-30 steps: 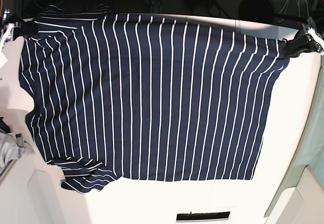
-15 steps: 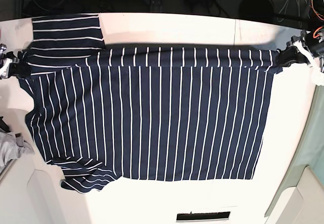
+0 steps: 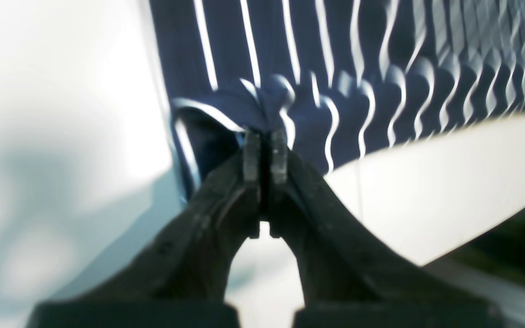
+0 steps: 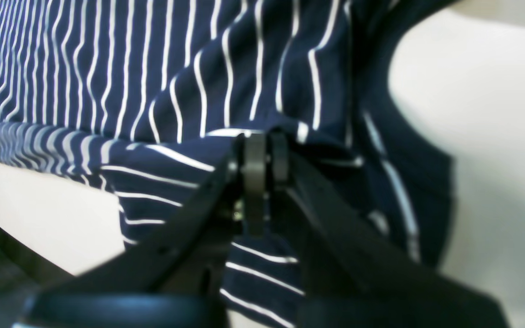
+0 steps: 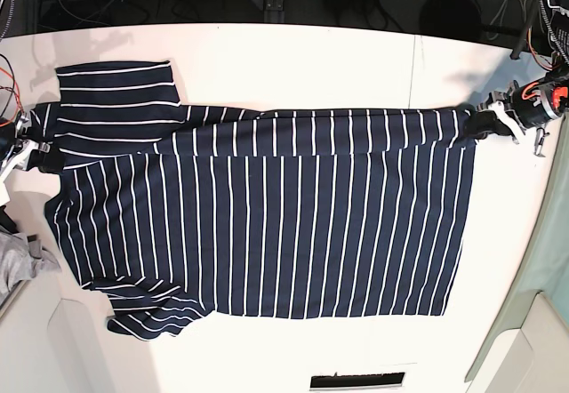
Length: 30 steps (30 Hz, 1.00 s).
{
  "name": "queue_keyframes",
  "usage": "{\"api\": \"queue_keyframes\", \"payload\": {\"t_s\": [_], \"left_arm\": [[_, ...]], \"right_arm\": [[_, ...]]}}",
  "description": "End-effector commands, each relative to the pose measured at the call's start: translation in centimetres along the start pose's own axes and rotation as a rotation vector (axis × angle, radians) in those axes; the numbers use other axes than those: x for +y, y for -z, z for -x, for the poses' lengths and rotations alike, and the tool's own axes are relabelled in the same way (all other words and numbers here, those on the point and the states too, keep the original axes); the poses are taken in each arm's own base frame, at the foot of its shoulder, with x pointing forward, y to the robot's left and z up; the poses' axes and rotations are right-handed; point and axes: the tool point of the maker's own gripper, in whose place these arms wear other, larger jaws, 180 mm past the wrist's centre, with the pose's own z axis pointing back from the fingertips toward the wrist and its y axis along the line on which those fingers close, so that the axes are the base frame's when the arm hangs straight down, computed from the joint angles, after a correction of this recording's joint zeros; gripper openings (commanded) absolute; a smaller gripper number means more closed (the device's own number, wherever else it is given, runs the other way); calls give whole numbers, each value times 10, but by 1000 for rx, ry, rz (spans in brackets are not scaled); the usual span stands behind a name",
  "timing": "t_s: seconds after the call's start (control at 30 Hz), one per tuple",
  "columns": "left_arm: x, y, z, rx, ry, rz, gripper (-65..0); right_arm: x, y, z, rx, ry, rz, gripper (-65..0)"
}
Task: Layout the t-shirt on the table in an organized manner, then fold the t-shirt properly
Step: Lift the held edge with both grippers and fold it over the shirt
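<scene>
You have the left gripper (image 5: 487, 115) and the right gripper (image 5: 34, 144) each clamped on a far corner of the t-shirt (image 5: 267, 224), which lies spread on the counter (image 5: 293, 64), so its far edge, doubled toward you, stays taut and even.

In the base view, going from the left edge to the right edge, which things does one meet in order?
Small grey cloth → right pincer → t-shirt → left pincer, all over the white table.
</scene>
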Motion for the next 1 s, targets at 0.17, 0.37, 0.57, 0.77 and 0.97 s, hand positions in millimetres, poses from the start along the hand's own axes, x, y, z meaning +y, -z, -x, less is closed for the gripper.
{"api": "queue_keyframes", "payload": {"t_s": [0.17,0.37,0.57,0.77,0.97], "left_arm": [[-1,-3,-31,-74,41,5,-650],[0,-3,-32,-72,46,2,-650],[3,-3,-29,-52,61,-15,-650],[-3,-3,-31,-65,37,15,-650],[-11,-4,-34,-76,12,53,-650]], "right_arm": [[-1,-1,-25,-79,7,4,-400],[1,-11,-17,-18,35,-21,-385],[-8,-37,-4,-35,106,-31,-385],[-22,-46,66,80,179,12,-385],[-31,-53,107,122,213,60,-385]]}}
